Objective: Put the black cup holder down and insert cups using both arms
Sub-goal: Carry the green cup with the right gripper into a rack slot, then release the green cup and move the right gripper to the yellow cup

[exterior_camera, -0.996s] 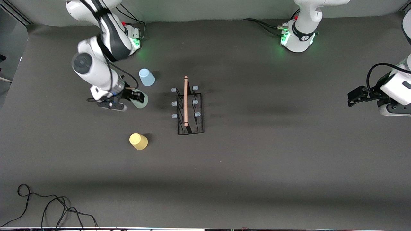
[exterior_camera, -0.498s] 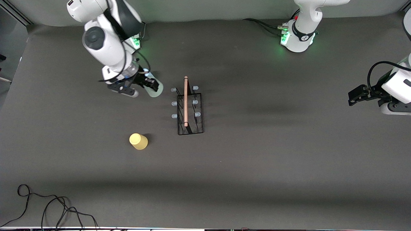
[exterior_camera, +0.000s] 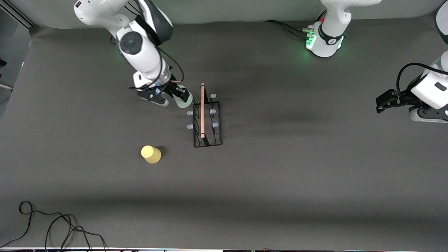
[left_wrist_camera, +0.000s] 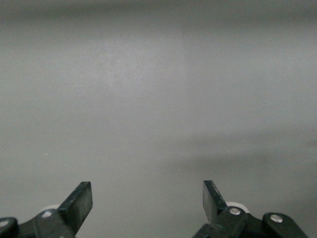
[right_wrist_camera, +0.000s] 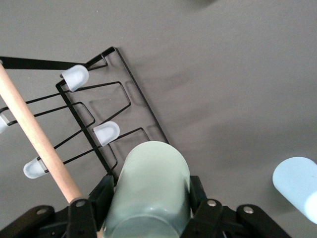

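Carrying the green cup, my right gripper has swung over the rack, clamped on it; I should centre it over the end peg. Left gripper waits wide, empty.

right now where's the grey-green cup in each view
Front view: grey-green cup in the right gripper, over the black cup holder.
Right wrist view: cup between the fingers, above the rack.
Left wrist view: not in it.
Shared landmark: the holder's wooden rod handle.
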`<state>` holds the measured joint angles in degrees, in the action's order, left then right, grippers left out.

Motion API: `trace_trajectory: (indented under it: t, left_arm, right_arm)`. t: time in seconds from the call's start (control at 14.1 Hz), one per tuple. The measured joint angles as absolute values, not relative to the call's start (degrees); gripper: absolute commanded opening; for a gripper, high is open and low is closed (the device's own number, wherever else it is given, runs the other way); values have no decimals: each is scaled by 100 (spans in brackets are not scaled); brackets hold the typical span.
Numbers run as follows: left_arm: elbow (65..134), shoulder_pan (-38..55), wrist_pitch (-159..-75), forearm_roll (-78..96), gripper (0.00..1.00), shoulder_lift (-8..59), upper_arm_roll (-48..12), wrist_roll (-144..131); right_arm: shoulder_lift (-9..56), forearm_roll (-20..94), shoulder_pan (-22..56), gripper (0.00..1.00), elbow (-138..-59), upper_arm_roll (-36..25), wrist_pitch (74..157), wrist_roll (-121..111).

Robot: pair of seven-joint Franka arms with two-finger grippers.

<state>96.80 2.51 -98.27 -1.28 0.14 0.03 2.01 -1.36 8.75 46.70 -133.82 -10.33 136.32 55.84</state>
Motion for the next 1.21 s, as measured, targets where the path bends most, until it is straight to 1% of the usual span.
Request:
trace_trajectory:
  t: [0.14,0.21,0.28,0.85,1.07,1.21]
  left_arm:
    - [9682,251,-9827,-129,99,14,3,201]
    - [9683,251,-9824,-129,99,14,3,201]
    - [9683,251,-9822,-129,99,14,3,201]
    - [9689,251,-9800,-129,99,14,2,201]
    - [9689,252,-9791,-130,99,14,0,201]
    - [9687,252,-9792,-131,99,13,0,201]
  right_arm:
    - [-38,875,4706,0,-13376,-1034,13718,5655]
    - [-19,875,4709,57,-13368,-1032,13730,5689]
    - [-8,875,4710,99,-13358,-1026,13732,5713]
    - [11,817,4685,100,-13228,-1110,13732,5637]
    - [82,658,4351,100,-13112,-1586,13733,4474]
    - [366,654,4124,100,-12767,-2038,13733,3607]
